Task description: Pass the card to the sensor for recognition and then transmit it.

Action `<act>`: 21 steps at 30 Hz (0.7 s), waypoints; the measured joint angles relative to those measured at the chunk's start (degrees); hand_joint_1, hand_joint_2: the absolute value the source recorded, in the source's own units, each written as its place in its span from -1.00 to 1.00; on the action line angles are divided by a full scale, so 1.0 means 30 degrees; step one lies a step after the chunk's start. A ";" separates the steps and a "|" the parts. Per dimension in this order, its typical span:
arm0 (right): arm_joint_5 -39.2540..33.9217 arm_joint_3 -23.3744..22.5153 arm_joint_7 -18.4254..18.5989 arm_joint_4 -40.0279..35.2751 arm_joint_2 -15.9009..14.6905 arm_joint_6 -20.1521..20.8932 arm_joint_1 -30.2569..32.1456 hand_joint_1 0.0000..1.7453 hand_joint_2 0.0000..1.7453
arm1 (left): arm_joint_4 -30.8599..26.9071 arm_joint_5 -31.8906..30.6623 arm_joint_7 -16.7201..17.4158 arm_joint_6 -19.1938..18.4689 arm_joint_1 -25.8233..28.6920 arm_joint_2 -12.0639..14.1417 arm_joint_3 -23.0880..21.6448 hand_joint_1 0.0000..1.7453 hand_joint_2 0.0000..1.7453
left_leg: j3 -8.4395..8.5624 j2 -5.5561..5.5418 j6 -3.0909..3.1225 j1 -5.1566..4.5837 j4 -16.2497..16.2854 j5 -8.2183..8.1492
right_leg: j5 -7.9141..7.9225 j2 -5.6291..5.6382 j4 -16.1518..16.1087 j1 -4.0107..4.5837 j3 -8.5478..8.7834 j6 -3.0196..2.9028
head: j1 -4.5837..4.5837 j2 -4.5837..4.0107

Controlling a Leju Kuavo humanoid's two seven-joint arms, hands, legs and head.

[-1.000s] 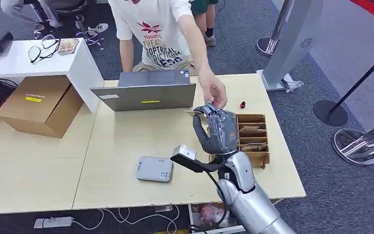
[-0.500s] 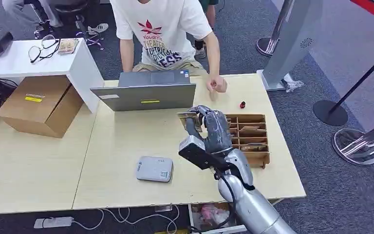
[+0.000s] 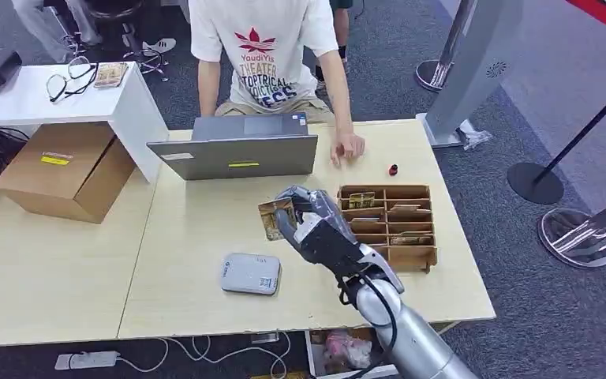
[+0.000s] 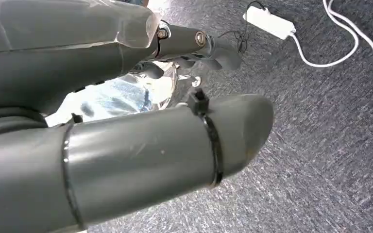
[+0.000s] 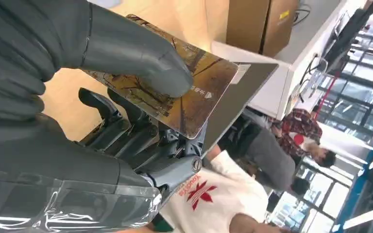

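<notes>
My right hand [image 3: 316,225] holds a brown card [image 3: 273,217] above the middle of the wooden table [image 3: 197,229], its thumb [image 5: 131,53] pressing the card [image 5: 194,97] against the fingers. The grey sensor box [image 3: 251,273] lies flat on the table, below and to the left of the card, apart from it. A person in a white T-shirt [image 3: 264,47] sits behind the table with one hand [image 3: 349,147] resting on it. My left hand [image 4: 126,160] hangs over grey carpet with nothing between thumb and fingers.
A wooden compartment tray [image 3: 390,225] with cards stands right of my hand. A grey laptop [image 3: 237,150] sits at the table's far side. A small red object [image 3: 393,169] lies near the person's hand. A cardboard box [image 3: 67,170] and a white desk [image 3: 55,99] stand at the left.
My right hand has carried the card leftward and down, away from the tray toward the sensor box. The person's hand drew back and now rests on the table.
</notes>
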 joint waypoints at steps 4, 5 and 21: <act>-0.0342 0.0445 0.0357 0.0306 0.0007 0.0656 -0.0273 1.00 1.00 | 0.0000 -0.0066 0.0058 -0.0036 -0.0049 0.0000 -0.0212 -1.00 -1.00 | -0.0001 0.0000 0.0000 0.0000 0.0000 0.0000 | 0.0000 0.0000 0.0000 0.0000 -0.0001 0.0000 | 0.0000 0.0000; -0.0357 0.0656 0.0430 0.0511 0.0007 0.0780 -0.0428 1.00 1.00 | 0.0000 -0.0088 0.0080 -0.0088 -0.0063 0.0000 -0.0262 -1.00 -1.00 | 0.0000 0.0001 0.0000 0.0001 0.0000 0.0000 | 0.0000 0.0001 0.0000 0.0001 -0.0002 0.0000 | 0.0000 0.0000; -0.0750 0.4146 0.0998 0.6129 0.1465 0.2134 -0.2732 1.00 1.00 | -0.0007 0.0495 0.0211 -0.0102 -0.0152 0.0000 -0.0284 -1.00 -1.00 | -0.0002 -0.0001 -0.0002 0.0005 -0.0001 0.0003 | 0.0000 0.0001 0.0004 0.0003 0.0000 -0.0001 | -0.0007 0.0000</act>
